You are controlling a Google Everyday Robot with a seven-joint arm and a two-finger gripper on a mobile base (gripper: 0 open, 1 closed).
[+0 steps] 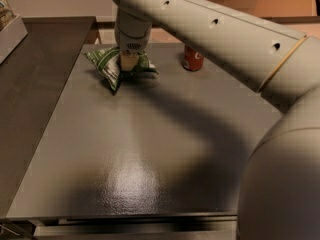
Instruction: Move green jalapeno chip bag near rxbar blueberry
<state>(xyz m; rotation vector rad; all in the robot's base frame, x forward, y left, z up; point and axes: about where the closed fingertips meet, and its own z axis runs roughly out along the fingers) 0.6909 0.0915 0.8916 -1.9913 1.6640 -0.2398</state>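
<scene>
The green jalapeno chip bag (111, 64), crinkled green foil with white marks, lies on the grey table (150, 149) near its far left edge. My gripper (129, 63) comes down from the big white arm and sits on the bag's right part, opening to let go of it. The arm's wrist hides the middle of the bag. The rxbar blueberry is not in view; the arm may hide it.
A red soda can (192, 58) stands at the far edge, right of the bag. A darker table (35, 84) adjoins on the left, with a white box (9, 30) at its far corner. The arm crosses the top and right of the view.
</scene>
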